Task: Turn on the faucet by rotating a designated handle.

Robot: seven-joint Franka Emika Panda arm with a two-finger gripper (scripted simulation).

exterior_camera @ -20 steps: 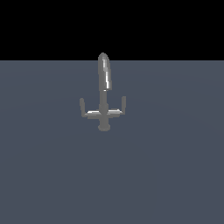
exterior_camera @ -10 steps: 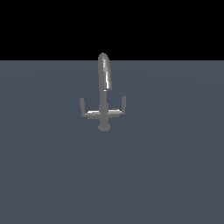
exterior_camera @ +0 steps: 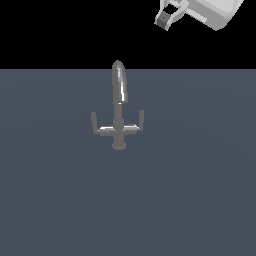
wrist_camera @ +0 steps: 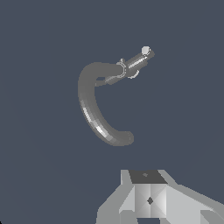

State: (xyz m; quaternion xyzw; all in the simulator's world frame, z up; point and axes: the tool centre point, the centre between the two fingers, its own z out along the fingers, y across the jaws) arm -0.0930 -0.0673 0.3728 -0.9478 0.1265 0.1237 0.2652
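1. Mix-up between the two side arms is the main risk. The small grey shiny metal faucet (exterior_camera: 119, 107), with its tall rounded spout and round base, stands upright on the flat dark grey bench (exterior_camera: 200, 200). It carries two mirror-image arms. The handle (exterior_camera: 135, 126), a short grey horizontal bar ending in an upright tip, is the one toward the exterior view's right of the faucet's central post. A descent that drifts across the post would end on the wrong arm.

2. Clipping the spout is the second risk. The white-and-grey gripper (exterior_camera: 167, 17) hangs well above the faucet and off toward the exterior view's right. The spout rises well above the handle, so a slanting approach could knock into it.

3. Slipping is also likely, in my judgement: the bar is thin and glossy, so a push placed near the post would turn it poorly.

4. Jaws: I cannot tell whether they stand open or closed. The exterior view cuts the gripper at the frame edge, and the wrist view shows its body (wrist_camera: 148, 197) and fingers but no clear gap.

5. In the wrist view a side arm stands out toward the upper right, clear of the spout.
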